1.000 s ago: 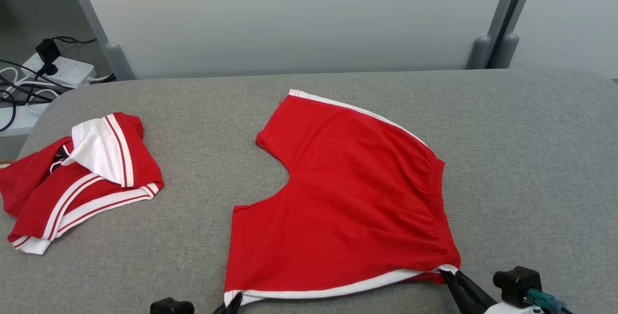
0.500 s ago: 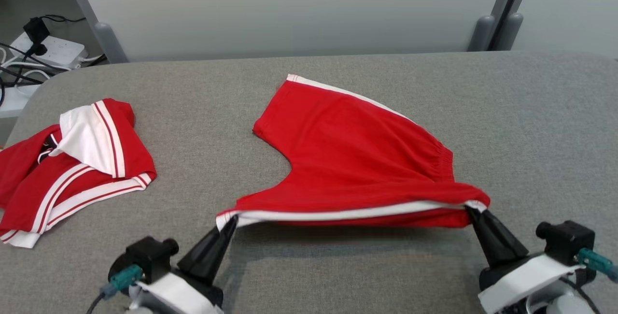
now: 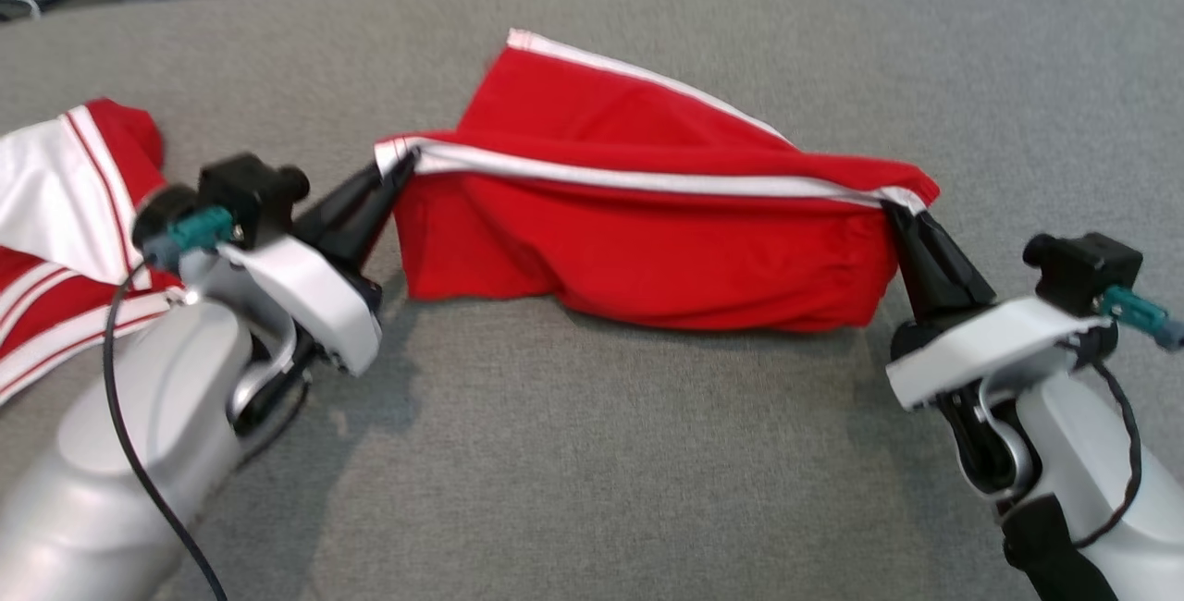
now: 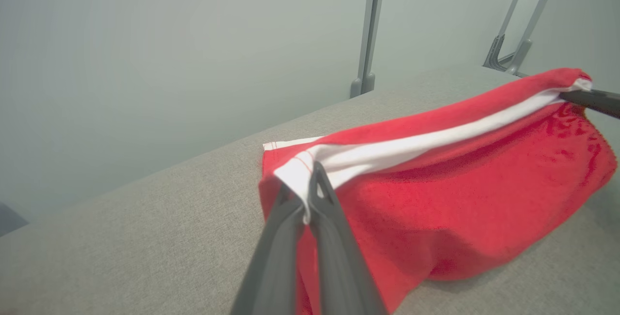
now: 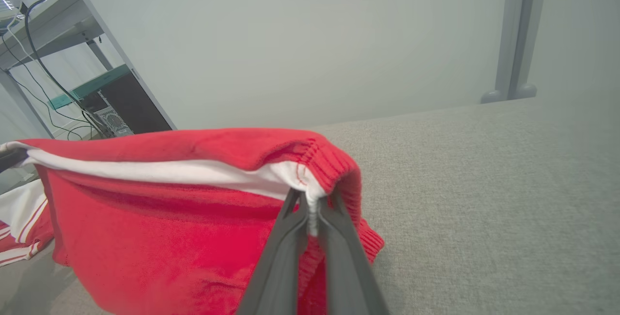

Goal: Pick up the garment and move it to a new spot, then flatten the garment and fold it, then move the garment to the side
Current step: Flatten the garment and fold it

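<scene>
Both grippers are closed on the garment (image 3: 638, 254), a pair of red shorts. The left gripper (image 3: 400, 165) pinches one end of the white stripe (image 3: 647, 178). The right gripper (image 3: 895, 211) pinches the other end, just beside the elastic waistband (image 5: 329, 160). The cloth hangs between them over the grey table (image 3: 592, 453), and its far leg lies on the surface. It sags freely, so I judge it light, soft and limp, not fragile. The stitched corners seem the best places to hold, because the fabric is thicker there. A strong pull could slip it from such thin pinches. A second garment (image 3: 55, 185) lies near the left arm.
</scene>
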